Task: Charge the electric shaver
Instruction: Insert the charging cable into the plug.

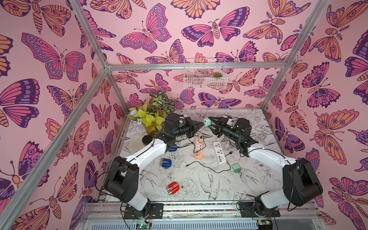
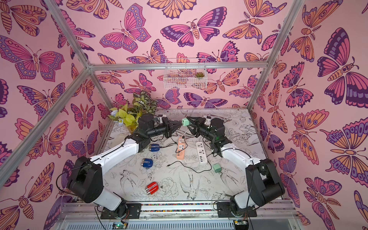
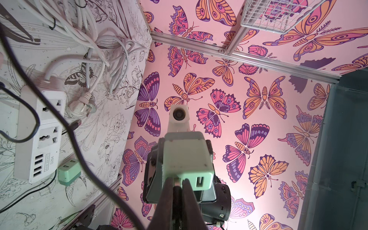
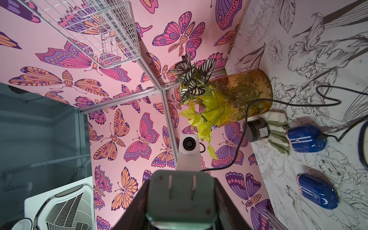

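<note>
Floral tabletop (image 1: pixel 199 179) carried the corded blue shaver (image 1: pixel 172 148) at far left. Above its far middle, the right end effector (image 4: pixel 179 199) clamped the adapter (image 1: pixel 207 121); the left end effector (image 3: pixel 176 187), pinched shut on the plug (image 3: pixel 176 182), sat beside the port (image 3: pixel 199 182). Insertion seemed underway: align, then push.

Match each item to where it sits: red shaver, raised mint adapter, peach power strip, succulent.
Items:
1. red shaver
2. raised mint adapter
3. peach power strip
4. succulent

Places:
A. in the wire basket
B. beside the white power strip
C. clamped in the right end effector
D. alone near the table's front

Pairs: 1-D, 2-C, 3-B, 4-A.
</note>
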`<action>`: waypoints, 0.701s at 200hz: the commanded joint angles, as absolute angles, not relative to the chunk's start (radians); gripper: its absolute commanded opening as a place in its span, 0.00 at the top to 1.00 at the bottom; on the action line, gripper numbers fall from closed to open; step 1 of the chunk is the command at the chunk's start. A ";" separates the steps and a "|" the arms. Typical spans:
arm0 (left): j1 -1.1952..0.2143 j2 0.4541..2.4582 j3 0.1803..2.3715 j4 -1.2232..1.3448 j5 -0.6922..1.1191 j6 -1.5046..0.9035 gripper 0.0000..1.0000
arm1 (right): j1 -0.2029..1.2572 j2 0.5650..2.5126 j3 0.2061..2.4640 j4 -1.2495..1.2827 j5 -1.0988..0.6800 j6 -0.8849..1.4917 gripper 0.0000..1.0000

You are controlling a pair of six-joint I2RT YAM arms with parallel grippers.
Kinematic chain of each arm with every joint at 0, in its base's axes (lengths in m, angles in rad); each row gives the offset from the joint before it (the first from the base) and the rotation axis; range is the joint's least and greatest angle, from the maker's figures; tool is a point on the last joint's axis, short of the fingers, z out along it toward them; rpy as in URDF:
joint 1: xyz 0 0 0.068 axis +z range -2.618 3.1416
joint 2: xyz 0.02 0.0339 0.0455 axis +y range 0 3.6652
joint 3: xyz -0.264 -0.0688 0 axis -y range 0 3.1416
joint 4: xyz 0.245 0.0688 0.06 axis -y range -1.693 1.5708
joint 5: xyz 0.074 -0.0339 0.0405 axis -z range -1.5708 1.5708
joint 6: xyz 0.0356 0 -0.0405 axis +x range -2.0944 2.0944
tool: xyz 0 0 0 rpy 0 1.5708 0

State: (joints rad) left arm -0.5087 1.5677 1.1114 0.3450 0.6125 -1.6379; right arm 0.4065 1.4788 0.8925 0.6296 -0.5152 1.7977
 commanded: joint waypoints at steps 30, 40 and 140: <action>-0.511 1.584 1.129 0.295 0.626 -1.601 1.00 | 0.464 1.441 0.940 0.601 -0.555 1.755 1.00; -0.512 1.586 1.127 0.295 0.626 -1.599 1.00 | 0.470 1.440 0.947 0.590 -0.556 1.748 1.00; -0.548 1.638 1.140 0.326 0.602 -1.593 1.00 | 0.563 1.467 1.000 0.589 -0.530 1.789 1.00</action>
State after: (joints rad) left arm -0.5034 1.5929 1.1290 0.3008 0.5938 -1.6192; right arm 0.4679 1.4757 0.9302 0.5133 -0.3782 1.7580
